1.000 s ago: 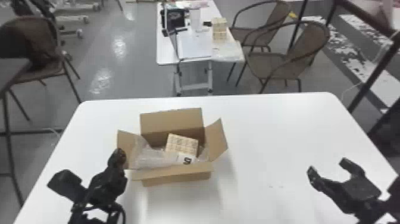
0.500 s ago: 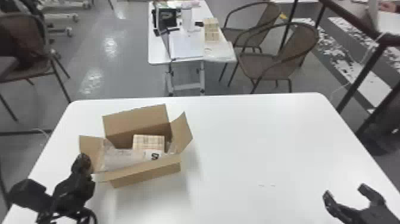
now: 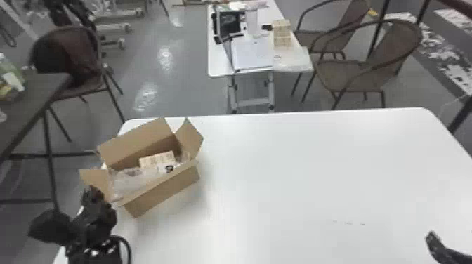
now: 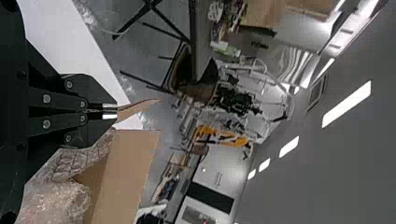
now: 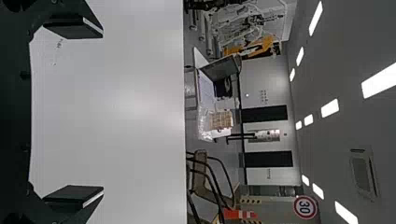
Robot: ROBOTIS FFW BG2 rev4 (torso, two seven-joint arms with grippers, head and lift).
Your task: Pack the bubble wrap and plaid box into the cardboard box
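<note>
- The cardboard box [image 3: 161, 191] stands upright on the counter [image 3: 298, 168], set at an angle close to the left edge, top open.
- The plaid box [image 3: 156, 158] is found inside, towards the far wall; the bubble wrap [image 3: 128, 182] lies beside it, bunched mostly at the left end. Both items are judged to be packed.
- The left hand [image 4: 110, 111] is closed, with the left end flap [image 4: 137, 108] pinched between its fingertips.
- The right hand [image 5: 102, 112] is open and empty, waiting above the counter, well apart from the carton.
- The step in hand is judged to be the placing of the filled carton by its flap. Any pull should be kept low, slow and level, so that the base slides flat and is not tipped.
- The remaining margin at the left edge should be checked; further travel that way could leave the base unsupported.
- The flap is thin and is likely to crease or tear if twisted; the wrist should be kept in line with it.
- Once the carton is seated, the grip should be opened fully and the fingers drawn straight off the cardboard, clear of the bubble wrap, which could snag and be lifted out.
</note>
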